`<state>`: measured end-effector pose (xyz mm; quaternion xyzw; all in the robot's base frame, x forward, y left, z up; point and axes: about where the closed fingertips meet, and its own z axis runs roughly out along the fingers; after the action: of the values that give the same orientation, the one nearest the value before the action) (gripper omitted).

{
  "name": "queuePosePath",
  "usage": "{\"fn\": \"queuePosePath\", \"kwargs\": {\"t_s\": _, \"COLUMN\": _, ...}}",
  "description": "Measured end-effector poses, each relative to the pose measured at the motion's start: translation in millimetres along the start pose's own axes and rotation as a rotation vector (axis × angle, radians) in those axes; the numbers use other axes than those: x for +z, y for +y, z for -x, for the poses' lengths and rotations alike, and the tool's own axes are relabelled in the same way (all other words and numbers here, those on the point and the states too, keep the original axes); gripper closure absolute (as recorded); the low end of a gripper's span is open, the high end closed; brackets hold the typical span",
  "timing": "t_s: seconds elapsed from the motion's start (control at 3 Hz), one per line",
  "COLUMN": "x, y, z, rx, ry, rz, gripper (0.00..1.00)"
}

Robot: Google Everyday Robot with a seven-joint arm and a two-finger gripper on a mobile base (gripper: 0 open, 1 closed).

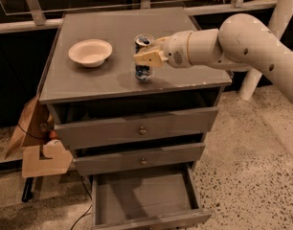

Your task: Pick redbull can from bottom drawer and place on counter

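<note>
The redbull can (143, 71), silver top and blue-and-silver body, stands upright on the counter (113, 18), right of centre near the front. My gripper (147, 57) reaches in from the right and is shut on the can's middle, with cream fingers (145, 59) across its front. The bottom drawer (141, 198) is pulled open below, and its flat grey floor shows nothing in it.
A cream bowl (90, 52) sits on the counter left of the can. The two knobbed drawers (141, 128) above the open one are shut. Cardboard pieces (39, 152) lean at the cabinet's left side. A rail and dark window run behind.
</note>
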<state>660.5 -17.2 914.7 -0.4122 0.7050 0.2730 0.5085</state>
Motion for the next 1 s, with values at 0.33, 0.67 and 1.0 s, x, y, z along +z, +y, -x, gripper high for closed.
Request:
{"fn": "queuePosePath", "kwargs": {"t_s": 0.33, "x": 4, "y": -4, "z": -7, "rx": 0.022, "ry": 0.0, "rz": 0.001, "gripper": 1.0}}
{"fn": "queuePosePath", "kwargs": {"t_s": 0.67, "x": 8, "y": -7, "z": -14, "rx": 0.039, "ry": 0.009, "rz": 0.002, "gripper": 1.0}}
{"fn": "queuePosePath", "kwargs": {"t_s": 1.0, "x": 13, "y": -8, "z": -20, "rx": 0.05, "ry": 0.03, "rz": 0.007, "gripper": 1.0}}
